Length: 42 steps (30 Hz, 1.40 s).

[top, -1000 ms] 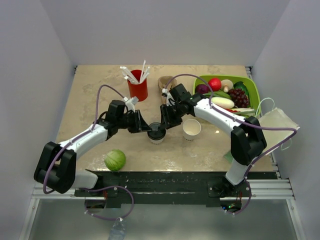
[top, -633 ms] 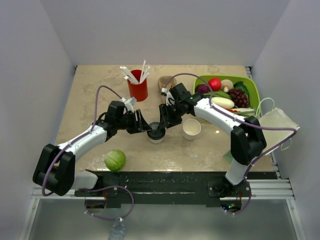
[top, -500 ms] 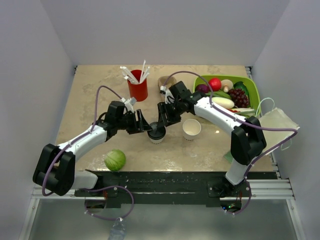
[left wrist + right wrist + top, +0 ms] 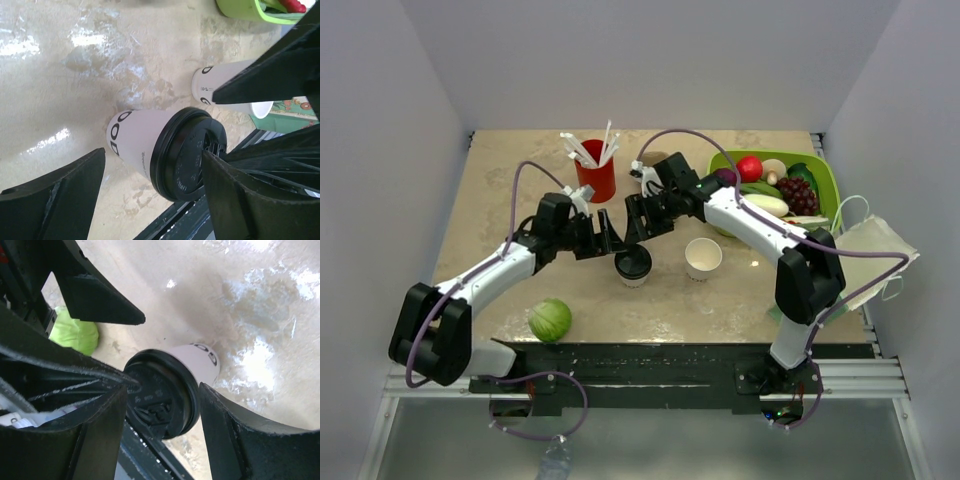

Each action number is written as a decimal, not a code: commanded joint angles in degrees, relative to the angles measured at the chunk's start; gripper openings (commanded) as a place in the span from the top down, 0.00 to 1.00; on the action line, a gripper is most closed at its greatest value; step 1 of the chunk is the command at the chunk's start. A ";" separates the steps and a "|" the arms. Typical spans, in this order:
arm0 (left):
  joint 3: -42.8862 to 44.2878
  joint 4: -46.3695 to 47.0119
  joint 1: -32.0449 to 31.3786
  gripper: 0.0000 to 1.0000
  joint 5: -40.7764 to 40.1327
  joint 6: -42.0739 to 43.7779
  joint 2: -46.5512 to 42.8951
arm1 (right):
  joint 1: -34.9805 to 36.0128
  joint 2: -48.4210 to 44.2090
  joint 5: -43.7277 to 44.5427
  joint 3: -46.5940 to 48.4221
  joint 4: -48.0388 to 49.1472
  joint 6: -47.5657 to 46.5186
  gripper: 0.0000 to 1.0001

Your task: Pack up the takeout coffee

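The takeout coffee [image 4: 633, 265], a white paper cup with a black lid, stands upright on the table in front of both grippers. My left gripper [image 4: 608, 234] is open just behind and left of it, touching nothing. The cup [image 4: 142, 145] shows between and beyond its spread fingers [image 4: 60, 195]. My right gripper [image 4: 636, 226] is open too, just behind the cup. Its lid [image 4: 160, 400] is in view between that gripper's fingers [image 4: 235, 440], apart from them. Nothing is held.
A lidless white cup [image 4: 703, 258] stands right of the coffee. A red cup with straws [image 4: 595, 176] is behind the left gripper. The green bowl [image 4: 829, 175] of fruit and a paper bag [image 4: 873, 250] lie at the right, a cabbage [image 4: 549, 320] at the front left.
Both grippers have opened and drawn back and up from the coffee cup, which stays where it was on the table.
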 commanded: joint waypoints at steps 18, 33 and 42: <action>-1.48 3.15 0.64 0.49 4.03 1.08 7.31 | -1.73 3.36 -2.86 -9.72 7.35 3.96 0.54; -4.91 -3.70 1.96 0.76 0.17 -0.94 11.45 | -2.70 4.95 -1.09 -13.68 5.68 11.79 0.61; -2.81 -1.07 1.96 0.44 3.59 1.69 2.76 | -2.35 1.79 -2.50 -9.30 5.69 4.41 0.53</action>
